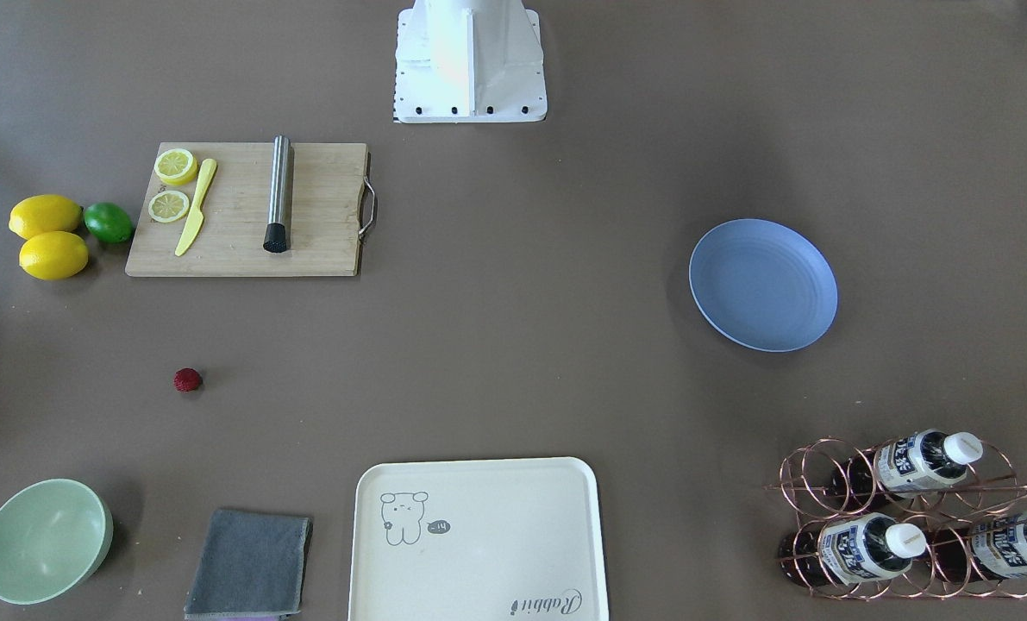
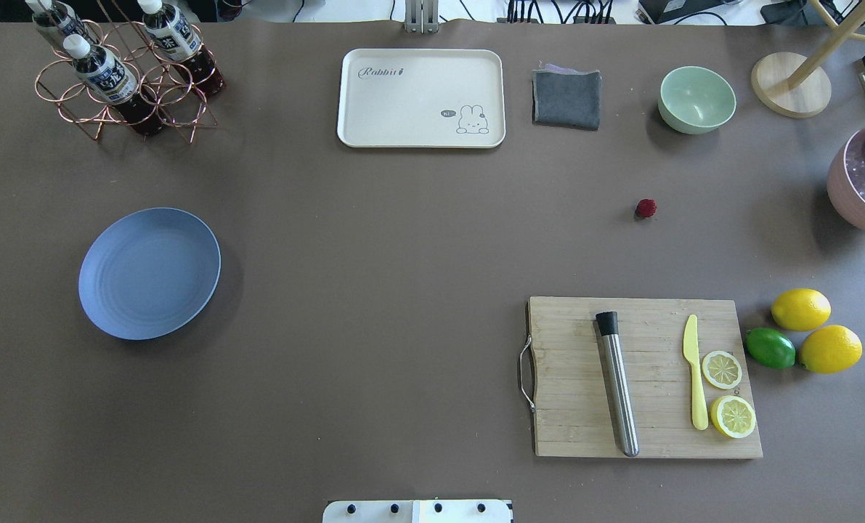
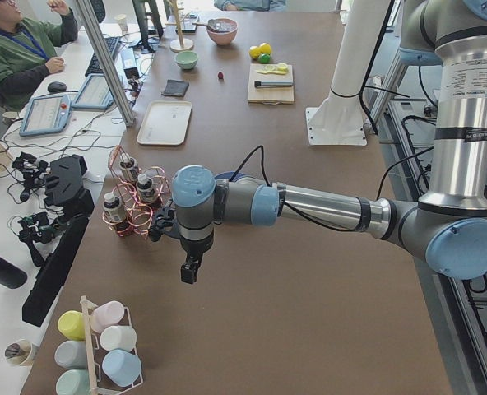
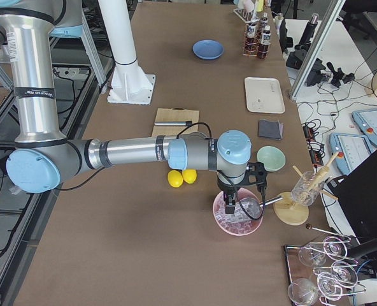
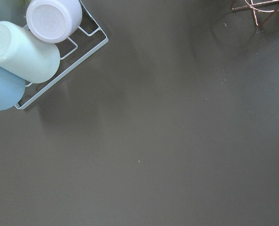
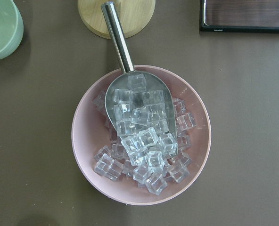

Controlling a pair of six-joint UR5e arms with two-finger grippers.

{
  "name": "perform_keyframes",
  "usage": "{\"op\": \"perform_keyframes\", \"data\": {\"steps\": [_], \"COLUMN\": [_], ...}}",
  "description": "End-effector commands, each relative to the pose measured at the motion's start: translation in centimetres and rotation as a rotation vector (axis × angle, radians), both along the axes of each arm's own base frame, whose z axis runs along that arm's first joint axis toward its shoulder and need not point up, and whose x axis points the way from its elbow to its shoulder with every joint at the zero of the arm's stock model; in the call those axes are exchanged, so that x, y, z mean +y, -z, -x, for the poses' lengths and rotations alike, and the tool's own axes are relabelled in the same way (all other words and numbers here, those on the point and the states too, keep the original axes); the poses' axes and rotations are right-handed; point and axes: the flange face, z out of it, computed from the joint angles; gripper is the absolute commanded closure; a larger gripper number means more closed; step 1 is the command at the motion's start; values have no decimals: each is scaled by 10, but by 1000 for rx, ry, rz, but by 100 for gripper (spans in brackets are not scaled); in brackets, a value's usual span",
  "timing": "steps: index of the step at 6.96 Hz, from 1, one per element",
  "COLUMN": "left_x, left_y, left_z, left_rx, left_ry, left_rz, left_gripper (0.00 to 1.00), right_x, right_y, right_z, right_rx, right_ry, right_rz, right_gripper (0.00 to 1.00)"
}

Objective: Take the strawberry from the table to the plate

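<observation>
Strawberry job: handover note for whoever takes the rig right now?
Left gripper: over bare table by the racked cups; open or shut, cannot tell.
Right gripper: above the pink ice bowl; cannot tell either.
Strawberry: on the table between green bowl and cutting board, untouched.
Plate: empty, robot's left side.
Done: nothing. To do: grasp strawberry, carry to plate, release.

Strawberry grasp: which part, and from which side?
Pinch the strawberry across its widest middle, coming straight down from above. It is small and roundish, lies alone on the bare table, and offers no handle. Probably any wrist rotation works, since nothing stands close.
</observation>
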Motion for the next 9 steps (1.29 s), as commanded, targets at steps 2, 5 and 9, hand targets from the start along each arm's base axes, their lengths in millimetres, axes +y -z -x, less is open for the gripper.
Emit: {"op": "perform_keyframes", "data": {"steps": [2, 5, 9], "left_x": [13, 15, 15], "left_y": [-11, -13, -13], "left_z": [3, 7, 8], "left_rx": [1, 0, 0], "left_ry": [7, 17, 18], "left_rz": [18, 25, 25], "left_gripper": [2, 2, 2], "right_x": [5, 5, 6], "right_y": [-7, -5, -6], "right_z": [2, 2, 2], "right_rx": [-4, -4, -5], "right_ry": [4, 4, 4], "right_rz": [12, 9, 11], "right_gripper": [0, 0, 0]}}
